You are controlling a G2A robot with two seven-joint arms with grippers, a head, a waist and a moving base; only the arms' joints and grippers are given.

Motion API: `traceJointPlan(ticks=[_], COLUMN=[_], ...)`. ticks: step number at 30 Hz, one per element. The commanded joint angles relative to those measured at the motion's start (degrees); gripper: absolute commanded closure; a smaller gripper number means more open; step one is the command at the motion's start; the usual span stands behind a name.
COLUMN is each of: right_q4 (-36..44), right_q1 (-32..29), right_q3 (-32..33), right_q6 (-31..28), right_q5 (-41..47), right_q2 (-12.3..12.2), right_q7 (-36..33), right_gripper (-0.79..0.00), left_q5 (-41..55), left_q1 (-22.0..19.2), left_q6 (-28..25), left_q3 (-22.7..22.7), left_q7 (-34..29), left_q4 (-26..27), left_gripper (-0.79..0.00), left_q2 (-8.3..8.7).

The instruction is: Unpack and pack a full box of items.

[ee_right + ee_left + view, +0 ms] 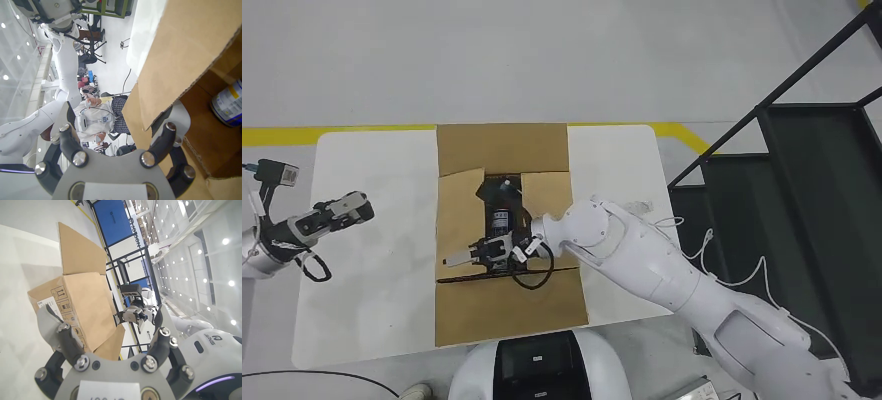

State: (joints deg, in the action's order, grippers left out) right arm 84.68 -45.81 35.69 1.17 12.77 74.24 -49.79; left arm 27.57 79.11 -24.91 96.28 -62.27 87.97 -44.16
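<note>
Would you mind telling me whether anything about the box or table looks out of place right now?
Nothing looks spilled or damaged. The only oddity: one flap of the box leans over the opening, its edge between the open fingers of the right gripper; a can sits inside.

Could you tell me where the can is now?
In the right wrist view, the can sits inside the open cardboard box, past the flap the right gripper straddles.

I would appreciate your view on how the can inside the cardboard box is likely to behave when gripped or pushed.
The can looks rigid, with a metal rim, so it should probably keep its shape when squeezed. Its round wall and glossy label suggest it may roll or slip in the box if nudged. Its weight cannot be judged.
</note>
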Motion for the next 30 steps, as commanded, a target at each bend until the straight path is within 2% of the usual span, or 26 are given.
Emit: traceJointPlan(ticks=[1, 7, 13, 21, 30], right_q4=[-0.41, -2.26, -7.66, -14.97, -22.44], right_q1=[0.91, 4.5, 8.29, 11.29, 13.5], right_q3=[-0.62, -4.34, -8.01, -10.95, -13.65], right_q6=[-1.44, -5.84, -8.67, -14.04, -16.01], right_q5=[0.29, 0.58, 1.93, 4.82, 5.54], right_q2=[0.58, 3.5, 7.12, 11.55, 16.03], right_q7=[-0.05, 1.32, 2.5, 2.52, 1.14], right_gripper=[-0.785, -0.785, -0.785, -0.785, -0.785], left_q5=[0.28, 1.15, 2.44, 4.85, 6.46], left_q1=[0.45, 1.68, 1.72, 0.17, -1.98], left_q6=[-0.21, -0.43, -0.43, -0.61, -0.18], left_q3=[0.63, 2.22, 2.59, 1.7, 1.16], left_q7=[-0.13, -0.35, -1.38, -3.73, -5.07], left_q4=[0.49, 1.8, 2.66, 4.21, 4.31], left_gripper=[-0.785, -0.785, -0.785, -0.785, -0.785], left_q2=[0.02, 0.03, -0.03, -0.19, -0.32])
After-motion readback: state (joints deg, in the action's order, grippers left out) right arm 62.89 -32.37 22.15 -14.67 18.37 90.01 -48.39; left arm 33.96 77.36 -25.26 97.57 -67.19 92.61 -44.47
